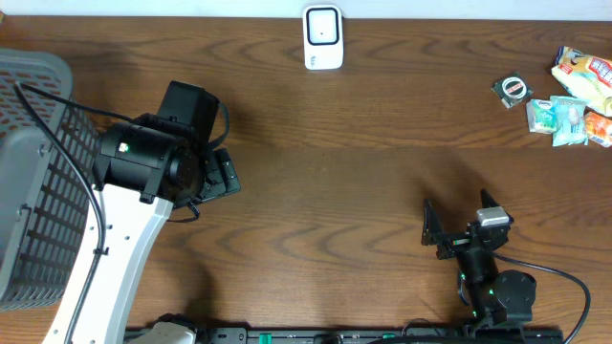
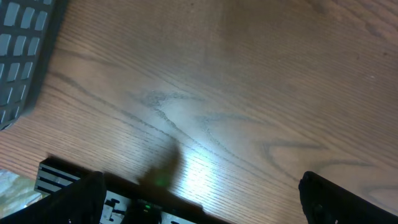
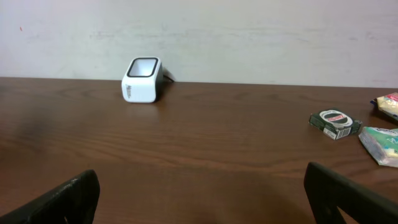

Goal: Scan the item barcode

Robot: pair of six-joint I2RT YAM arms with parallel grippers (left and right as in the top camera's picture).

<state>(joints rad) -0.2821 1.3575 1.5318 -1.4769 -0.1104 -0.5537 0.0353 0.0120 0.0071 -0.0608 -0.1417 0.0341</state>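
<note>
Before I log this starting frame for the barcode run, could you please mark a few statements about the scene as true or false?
1. The white scanner stands at the far edge of the table. True.
2. The right gripper holds a snack packet. False: its fingers are open and empty, and the snack packets lie at the table's right end.
3. A gray basket sits at the left end, beside the left arm. True.
4. An item lies directly in front of the scanner. False: only bare wood is there.
5. The left gripper is shut. False: it is open over bare wood.
</note>
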